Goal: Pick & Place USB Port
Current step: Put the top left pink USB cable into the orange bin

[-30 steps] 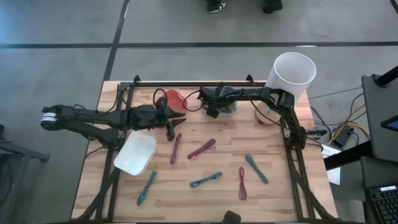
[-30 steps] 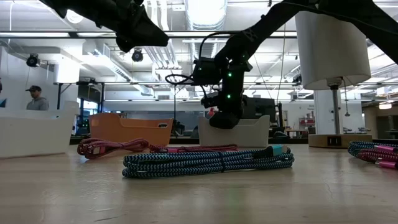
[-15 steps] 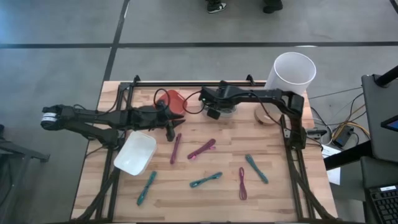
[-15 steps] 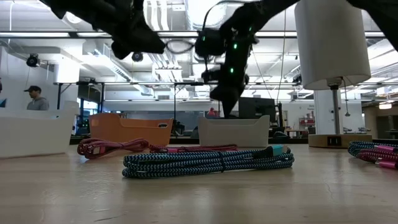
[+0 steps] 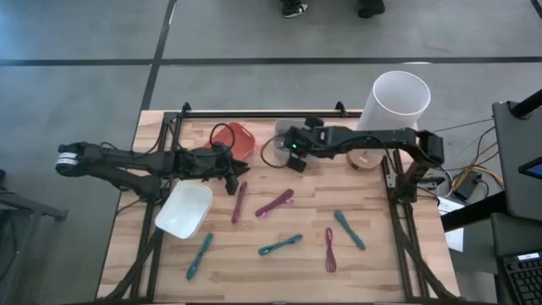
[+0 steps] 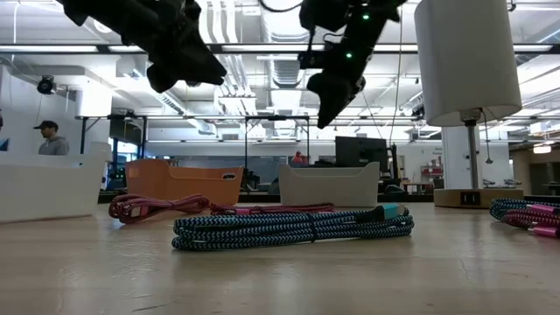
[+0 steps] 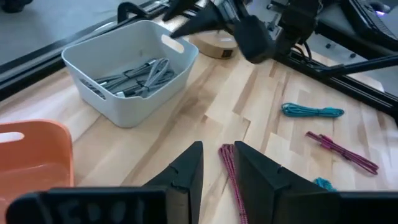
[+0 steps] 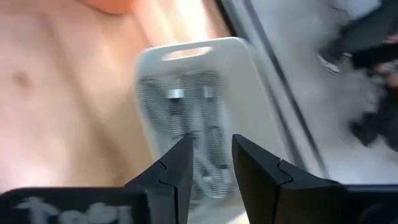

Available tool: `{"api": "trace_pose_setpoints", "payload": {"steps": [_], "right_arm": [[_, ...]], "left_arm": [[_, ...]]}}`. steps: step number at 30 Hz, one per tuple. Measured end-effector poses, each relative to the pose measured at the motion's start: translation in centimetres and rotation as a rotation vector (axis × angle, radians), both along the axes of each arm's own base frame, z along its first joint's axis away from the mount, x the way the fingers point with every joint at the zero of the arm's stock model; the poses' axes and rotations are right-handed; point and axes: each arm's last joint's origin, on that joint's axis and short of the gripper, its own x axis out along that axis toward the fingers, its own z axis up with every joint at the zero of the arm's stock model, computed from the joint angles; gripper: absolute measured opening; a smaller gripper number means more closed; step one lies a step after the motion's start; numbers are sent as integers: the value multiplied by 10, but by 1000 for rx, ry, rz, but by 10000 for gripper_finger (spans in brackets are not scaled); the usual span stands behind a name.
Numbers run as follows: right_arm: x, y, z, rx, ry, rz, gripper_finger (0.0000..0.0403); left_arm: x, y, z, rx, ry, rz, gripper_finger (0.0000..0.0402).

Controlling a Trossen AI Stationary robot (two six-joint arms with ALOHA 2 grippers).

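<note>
Above the grey bin of grey cables, right gripper hangs empty, fingers parted. Left gripper, also parted and empty, hovers over the purple cable. Coil looks light, floppy, braided; grab mid-bundle, I'd say.

Coiled USB cables lie scattered on my table: a maroon one and a magenta one mid-table, three teal bundles nearer the front, plus a purple one. Grey cables lie heaped inside the pale bin.
</note>
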Motion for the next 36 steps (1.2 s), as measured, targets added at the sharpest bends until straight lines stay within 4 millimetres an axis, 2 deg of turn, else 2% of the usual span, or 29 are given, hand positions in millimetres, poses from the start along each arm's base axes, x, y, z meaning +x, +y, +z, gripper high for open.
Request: {"api": "trace_pose_setpoints", "payload": {"steps": [7, 11, 16, 20, 28, 32, 36], "right_arm": [[-17, 31, -25, 190, -202, 214, 87], [-27, 45, -29, 191, -273, 316, 80], [-38, 57, -28, 203, -298, 340, 75], [-43, 65, -34, 209, -296, 362, 76], [-44, 77, -52, 297, -371, 475, 77], [-44, 81, -56, 326, -440, 536, 70], [-46, 81, -60, 339, -435, 544, 69]], "left_arm": [[1, -11, -1, -38, 0, -30, 92], [6, -22, -1, -70, 3, -60, 92], [23, -34, 6, -55, 24, -110, 92], [37, -37, 9, -37, 155, -102, 91], [63, -43, -1, -33, 446, -43, 91], [71, -48, -10, -68, 545, -52, 91], [74, -52, -20, -134, 606, -50, 92]]}}
